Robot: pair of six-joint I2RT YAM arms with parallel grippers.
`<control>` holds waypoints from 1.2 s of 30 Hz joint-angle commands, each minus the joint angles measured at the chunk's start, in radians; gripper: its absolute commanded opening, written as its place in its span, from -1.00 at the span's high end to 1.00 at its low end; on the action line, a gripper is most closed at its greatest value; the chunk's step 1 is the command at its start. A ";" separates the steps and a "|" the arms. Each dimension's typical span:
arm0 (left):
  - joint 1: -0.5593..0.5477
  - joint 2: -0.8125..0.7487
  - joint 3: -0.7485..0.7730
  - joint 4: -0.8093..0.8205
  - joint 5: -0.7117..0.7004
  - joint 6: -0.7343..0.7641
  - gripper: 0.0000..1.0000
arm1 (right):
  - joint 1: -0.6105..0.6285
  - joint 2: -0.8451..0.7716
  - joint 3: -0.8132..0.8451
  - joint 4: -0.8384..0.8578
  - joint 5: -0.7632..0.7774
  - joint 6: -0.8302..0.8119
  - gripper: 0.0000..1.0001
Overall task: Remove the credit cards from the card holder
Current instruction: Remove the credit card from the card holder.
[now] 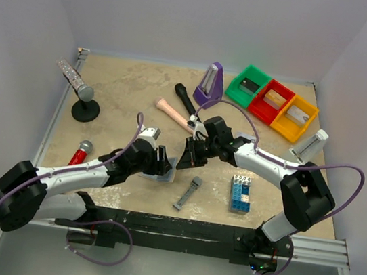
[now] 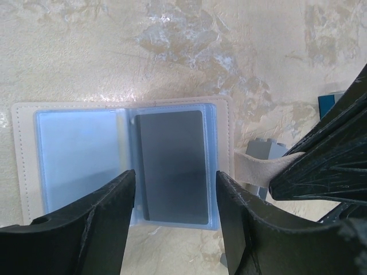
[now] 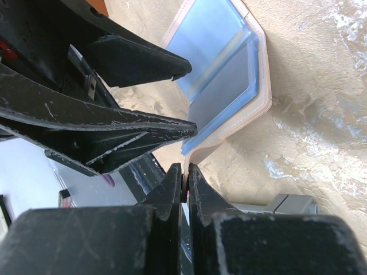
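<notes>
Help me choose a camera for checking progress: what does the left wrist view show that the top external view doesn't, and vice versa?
Only the left wrist view: the card holder lies open with a dark credit card sleeved in its right panel, and its strap runs into the right gripper. Only the top view: the purple metronome and coloured bins. Both: the card holder, the right gripper and the open left gripper.

A purple metronome (image 1: 210, 81) stands beside 3 coloured bins (image 1: 261, 112), with a blue-and-white brick stack (image 1: 240, 193) well apart.
</notes>
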 commanded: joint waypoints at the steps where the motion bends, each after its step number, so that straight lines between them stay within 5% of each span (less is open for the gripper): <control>1: -0.005 -0.025 -0.008 -0.008 -0.047 -0.001 -0.24 | 0.000 -0.025 0.026 0.012 -0.028 -0.016 1.00; 36: -0.006 0.029 0.012 0.030 0.063 0.024 -0.36 | 0.000 -0.009 0.043 -0.001 -0.033 -0.012 1.00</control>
